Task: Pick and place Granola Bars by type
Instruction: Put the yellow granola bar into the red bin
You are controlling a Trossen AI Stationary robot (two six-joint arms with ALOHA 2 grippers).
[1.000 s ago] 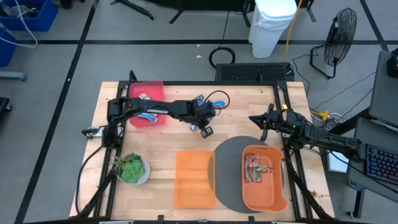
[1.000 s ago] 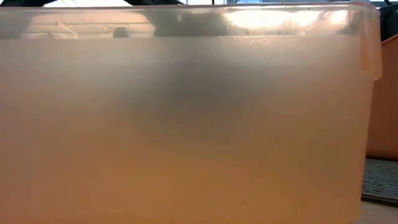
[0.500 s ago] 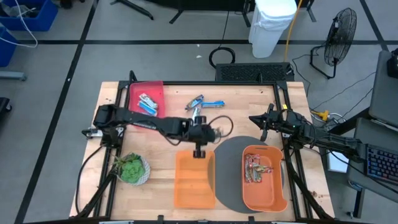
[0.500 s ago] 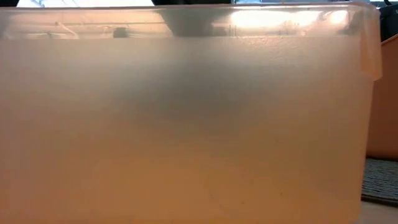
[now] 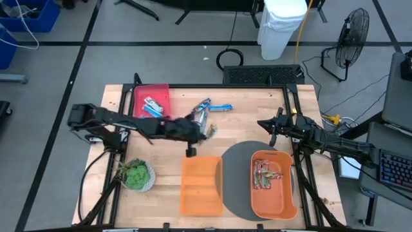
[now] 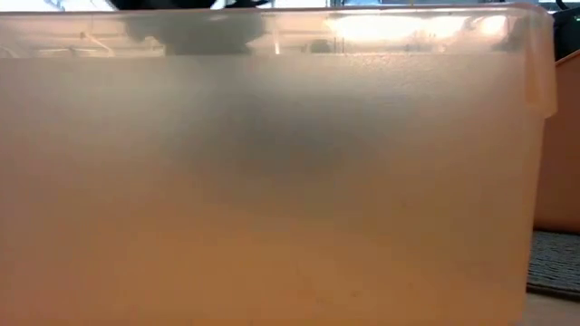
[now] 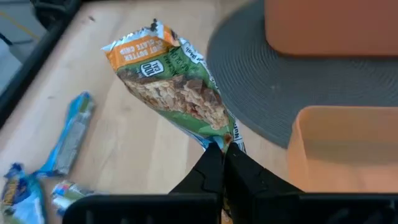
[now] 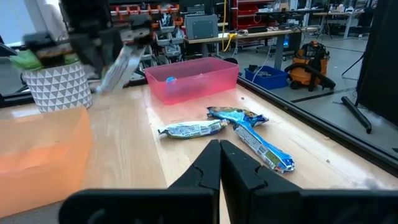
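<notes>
Granola bar (image 7: pixel 176 87) — pinched in left pincer (image 7: pixel 222 152).

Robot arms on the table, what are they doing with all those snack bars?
They are sorting granola bars into bins. The left gripper is pinching a green and orange granola bar by one end, above the wood close to the empty orange bin. A few blue bars lie loose on the table, some sit in the pink bin, and others in the orange bin on the grey mat. The right gripper is shut and waits at the table's right side.
</notes>
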